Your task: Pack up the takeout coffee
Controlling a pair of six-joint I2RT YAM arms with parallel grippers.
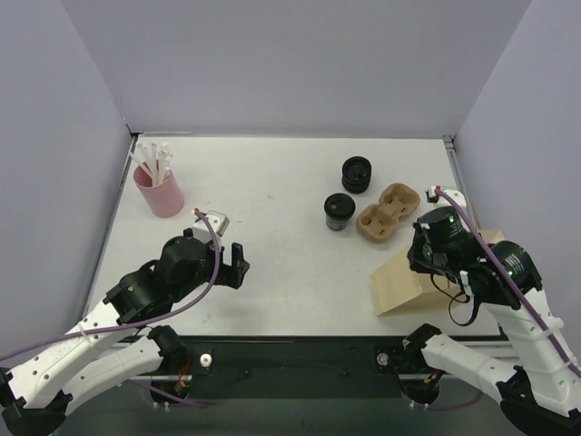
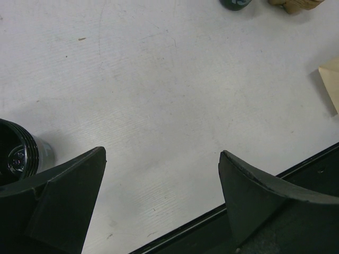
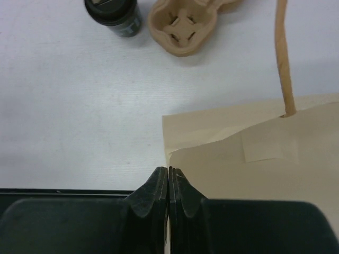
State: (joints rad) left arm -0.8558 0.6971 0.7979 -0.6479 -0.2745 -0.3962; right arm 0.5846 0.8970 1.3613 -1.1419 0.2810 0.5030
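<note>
Well beyond the right gripper (image 3: 168, 177) pinching the bag (image 3: 254, 174) stands the takeout coffee (image 3: 113, 13).

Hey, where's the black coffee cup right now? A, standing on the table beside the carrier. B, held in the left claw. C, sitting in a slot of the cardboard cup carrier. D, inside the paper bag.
A: the coffee cup stands upright on the table beside the cup carrier, not in a slot, and nothing is holding it.

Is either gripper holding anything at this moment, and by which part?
The right gripper is shut on the brown paper bag, pinching its flat side edge. The left gripper is open, holding nothing.
</note>
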